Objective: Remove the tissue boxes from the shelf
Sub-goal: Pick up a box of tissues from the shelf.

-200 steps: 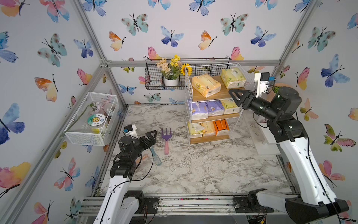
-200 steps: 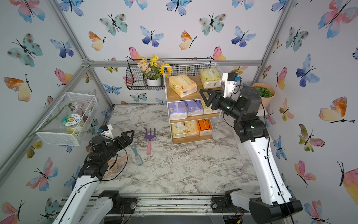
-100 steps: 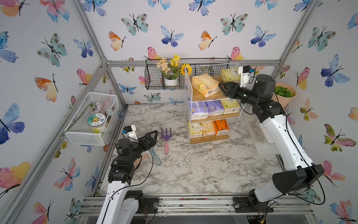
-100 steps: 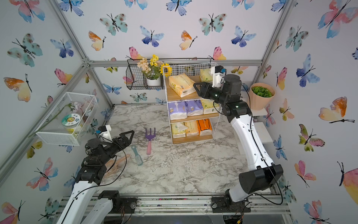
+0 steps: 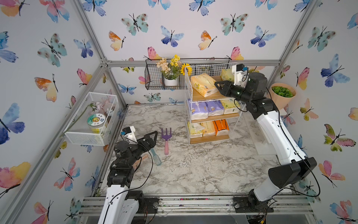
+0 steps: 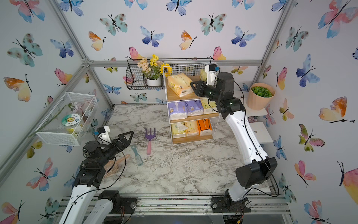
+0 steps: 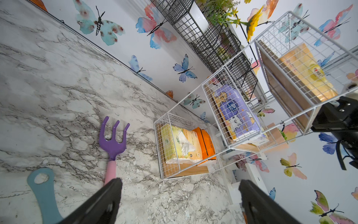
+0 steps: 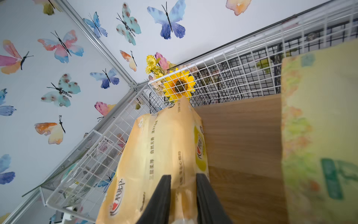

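In both top views the three-tier white wire shelf with wooden boards (image 5: 209, 138) (image 6: 191, 138) carries the peach-yellow plastic-wrapped tissue pack (image 5: 203, 84) (image 6: 179, 84) on its top board, and the right hand (image 5: 216, 85) (image 6: 191, 84) meets one end of that pack. The left hand (image 5: 153, 138) (image 6: 129, 138) hangs over the tabletop, well apart from the shelf.

The left wrist view shows the left hand (image 7: 179, 181) spread wide, holding nothing, facing the shelf (image 7: 193, 168).

The right wrist view shows the right hand (image 8: 183, 176) pinched narrowly on the pack (image 8: 158, 145) on the shelf's top board (image 8: 242, 135).
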Motion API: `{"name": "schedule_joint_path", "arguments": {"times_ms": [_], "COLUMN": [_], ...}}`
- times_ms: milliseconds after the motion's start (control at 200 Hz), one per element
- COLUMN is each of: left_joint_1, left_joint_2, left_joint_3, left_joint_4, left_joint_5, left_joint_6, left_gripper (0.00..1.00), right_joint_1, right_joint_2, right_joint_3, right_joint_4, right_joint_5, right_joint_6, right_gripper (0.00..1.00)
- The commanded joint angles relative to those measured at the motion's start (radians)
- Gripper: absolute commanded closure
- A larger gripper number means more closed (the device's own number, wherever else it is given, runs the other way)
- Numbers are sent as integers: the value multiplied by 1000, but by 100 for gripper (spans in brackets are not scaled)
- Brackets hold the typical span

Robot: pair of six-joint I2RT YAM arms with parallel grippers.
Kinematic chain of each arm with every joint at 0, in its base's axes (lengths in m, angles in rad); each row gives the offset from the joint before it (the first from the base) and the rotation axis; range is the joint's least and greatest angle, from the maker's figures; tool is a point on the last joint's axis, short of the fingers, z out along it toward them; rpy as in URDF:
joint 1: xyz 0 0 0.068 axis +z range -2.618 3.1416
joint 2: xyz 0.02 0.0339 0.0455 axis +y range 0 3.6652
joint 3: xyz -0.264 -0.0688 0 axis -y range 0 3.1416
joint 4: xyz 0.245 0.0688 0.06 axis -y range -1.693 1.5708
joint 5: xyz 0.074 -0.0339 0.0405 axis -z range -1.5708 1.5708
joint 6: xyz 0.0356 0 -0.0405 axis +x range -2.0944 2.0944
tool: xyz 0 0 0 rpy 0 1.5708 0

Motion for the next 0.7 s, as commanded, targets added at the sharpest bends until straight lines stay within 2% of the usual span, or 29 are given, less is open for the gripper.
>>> {"name": "schedule_joint_path", "arguments": {"times_ms": [0, 50, 180, 250, 325, 335, 430, 576, 696], "left_joint_1": [2, 1, -6, -27, -87, -94, -255, -579, -737], "left_joint_2": [-27, -31, -43, -53, -55, -54, -20, 115, 226], "left_joint_3": [43, 55, 73, 91, 112, 114, 149, 239, 278], "left_joint_4": [-13, -3, 56, 82, 112, 117, 165, 218, 348], "left_joint_5": [45, 92, 126, 105, 64, 34, -84, -298, -400], "left_joint_6": [-44, -60, -184, -244, -296, -302, -321, -256, -265], "left_gripper": [1, 1, 1, 1, 1, 1, 1, 1, 1], "right_joint_1": [10, 10, 15, 16, 17, 17, 17, 17, 17], "right_joint_2": [-15, -25, -62, -93, -128, -132, -175, -235, -271], "right_joint_3": [19, 18, 4, -22, -51, -55, -91, -133, -156], "right_joint_4": [5, 1, -11, -9, -10, -10, -19, -40, -61], "right_joint_5": [13, 12, 12, 15, 21, 22, 28, 47, 68], "right_joint_6": [-9, -9, -6, 0, 4, 5, 8, 9, 20], "right_gripper": [83, 88, 98, 99, 99, 99, 99, 99, 99]}}
